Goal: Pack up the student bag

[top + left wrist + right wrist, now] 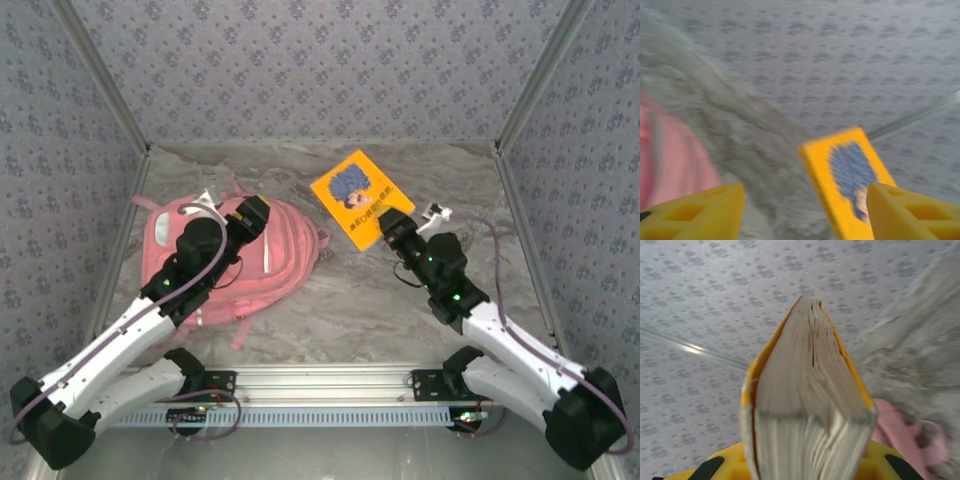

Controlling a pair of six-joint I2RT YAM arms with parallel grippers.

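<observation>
The student bag [215, 268], a large pink backpack, lies flat on the left of the table; its pink fabric also appears blurred at the left edge in the left wrist view [670, 165] and low right in the right wrist view [897, 432]. My left gripper [252, 213] hovers over the bag's upper right part, its yellow fingers [700, 212] spread wide and open with nothing between them. A yellow book [358, 195] with a blue-haired figure on its cover is tilted up off the table. My right gripper [393, 228] is shut on its near end, page edges [807, 405] facing the camera.
Patterned fabric walls [320, 60] close in the back and both sides. The marble tabletop [350, 300] lies bare between the bag and the right arm. An aluminium rail [330, 385] runs along the near edge between the arm bases.
</observation>
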